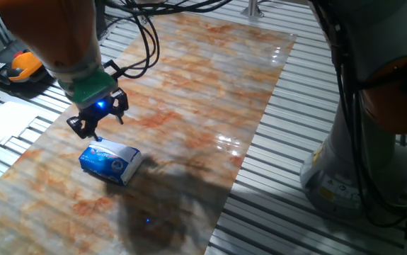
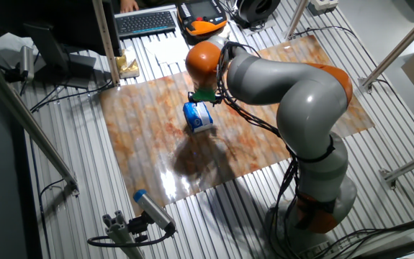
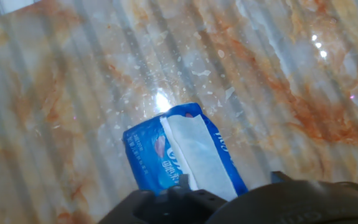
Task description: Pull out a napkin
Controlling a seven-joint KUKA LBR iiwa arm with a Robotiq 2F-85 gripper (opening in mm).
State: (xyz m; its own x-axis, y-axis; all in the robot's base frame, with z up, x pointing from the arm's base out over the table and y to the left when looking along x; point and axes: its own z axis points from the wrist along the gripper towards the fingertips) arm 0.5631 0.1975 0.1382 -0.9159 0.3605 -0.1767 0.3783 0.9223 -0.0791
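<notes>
Pincer hangs well above the bench, over the upper-left end of the tissue packet; black fingers look spread apart in one fixed view, nothing between them, not touching the packet as far as I can tell. Blue light glows at the pincer base, green collar above it, orange arm link above that. In the other fixed view the pincer is mostly hidden by the arm, so its opening can't be read there; the packet sits right under it on the marbled orange-white bench. The hand view shows the packet from above, lying at an angle, blue plastic with a white strip down the middle: that is the napkin, thin and soft, lying flat along the packet's top opening, still tucked in, not lifted. White lettering on the blue wrap beside the napkin, too blurred to read; no brand legible. The dark pincer body fills the bottom edge of the hand view, fingertips just visible there. Off the bench: an orange-black pendant and white paper sheets at left in one fixed view, a keyboard at top in the other.
</notes>
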